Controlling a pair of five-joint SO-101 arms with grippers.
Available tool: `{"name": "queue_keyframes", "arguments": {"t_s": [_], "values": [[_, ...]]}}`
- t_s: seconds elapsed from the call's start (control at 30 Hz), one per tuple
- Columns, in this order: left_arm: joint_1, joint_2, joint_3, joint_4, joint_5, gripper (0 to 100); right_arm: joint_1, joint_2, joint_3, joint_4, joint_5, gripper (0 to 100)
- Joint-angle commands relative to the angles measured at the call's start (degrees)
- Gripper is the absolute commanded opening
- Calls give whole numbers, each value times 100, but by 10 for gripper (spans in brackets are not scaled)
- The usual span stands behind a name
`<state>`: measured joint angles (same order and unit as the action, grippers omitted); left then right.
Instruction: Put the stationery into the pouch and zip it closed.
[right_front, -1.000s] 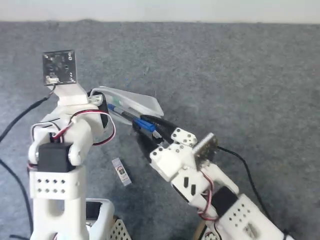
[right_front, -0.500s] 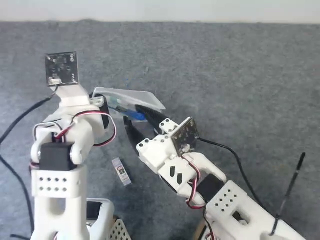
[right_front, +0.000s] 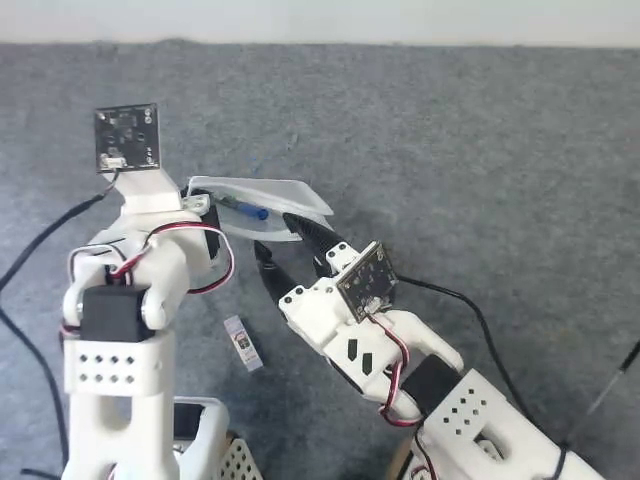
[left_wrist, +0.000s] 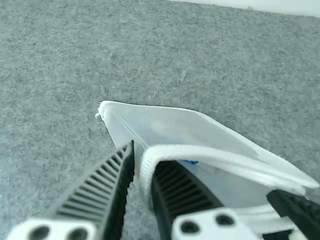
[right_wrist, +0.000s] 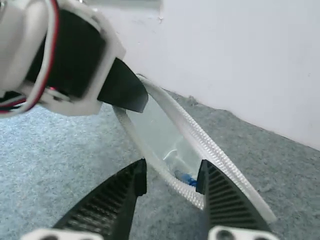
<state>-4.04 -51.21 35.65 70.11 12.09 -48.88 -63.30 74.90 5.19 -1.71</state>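
Pen (right_front: 247, 209) is now lying inside the pouch (right_front: 290, 190). Right claw (right_front: 274, 232) is backing off, jaws apart, while left claw (left_wrist: 138, 152) is clamping the rim. Small item (right_front: 243, 343) at lower left is waiting.

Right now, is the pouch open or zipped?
Open. The pouch gapes, zipper edges apart, a blue pen visible inside; the left gripper pinches one edge.

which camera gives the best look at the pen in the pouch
The high view: the pen lies lengthwise inside the clear pouch, its blue end plain to see. Each wrist view catches a small blue bit of it inside the pouch.
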Motion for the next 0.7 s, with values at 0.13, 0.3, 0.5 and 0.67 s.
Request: {"name": "queue_keyframes", "arguments": {"t_s": [0.13,0.3,0.5,0.67], "values": [[-501,-62,-154,-220,-44,11,-22,-681,-255,840,132,167],[-809,-62,-136,-325,-44,11,-171,-1657,-255,1657,132,167],[-1213,-62,-154,-369,-9,11,-462,-2062,-246,2097,132,169],[-1574,-62,-154,-378,9,11,-488,-2062,-220,2097,132,168]]}}
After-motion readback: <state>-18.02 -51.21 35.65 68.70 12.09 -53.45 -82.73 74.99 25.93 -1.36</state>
